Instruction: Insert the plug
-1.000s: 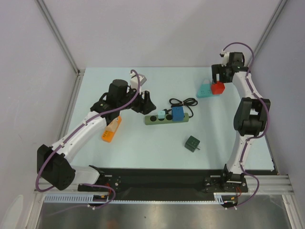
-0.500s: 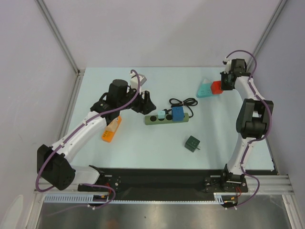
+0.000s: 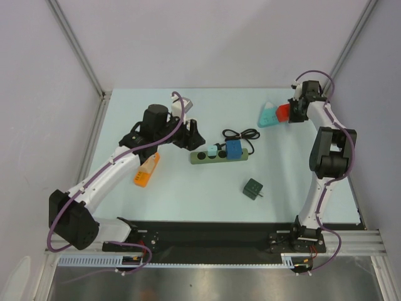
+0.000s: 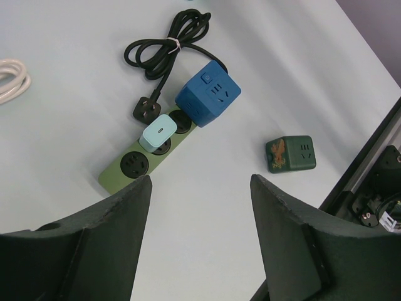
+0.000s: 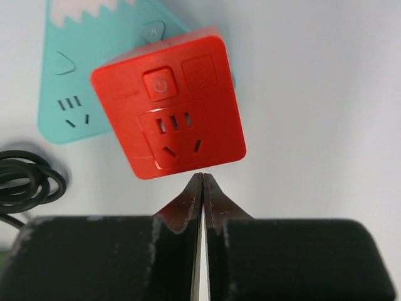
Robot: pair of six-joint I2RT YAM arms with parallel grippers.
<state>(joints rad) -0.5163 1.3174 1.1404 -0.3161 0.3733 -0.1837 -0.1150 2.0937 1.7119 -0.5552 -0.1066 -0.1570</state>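
Note:
A green power strip (image 3: 199,157) lies mid-table with a pale teal charger (image 3: 213,150) and a blue cube plug (image 3: 234,149) pushed into it; one socket (image 4: 133,163) at its left end is free. A dark green cube plug (image 3: 253,187) lies loose in front of it. My left gripper (image 3: 188,135) hovers open behind the strip's left end, nothing between its fingers (image 4: 200,182). At the back right, my right gripper (image 5: 203,175) is shut on nothing. Its tips are at the near edge of a red cube plug (image 5: 169,119), which rests against a teal mountain-shaped adapter (image 5: 69,94).
The strip's black cable (image 4: 166,47) is coiled behind it. A white cable (image 4: 11,76) lies at the back left. An orange object (image 3: 145,170) lies beside the left arm. Enclosure walls and posts ring the table; a black rail runs along the front.
My right gripper has gone from open over the red cube to shut, and has come down beside it. The red cube and teal adapter shifted slightly. The left arm is still.

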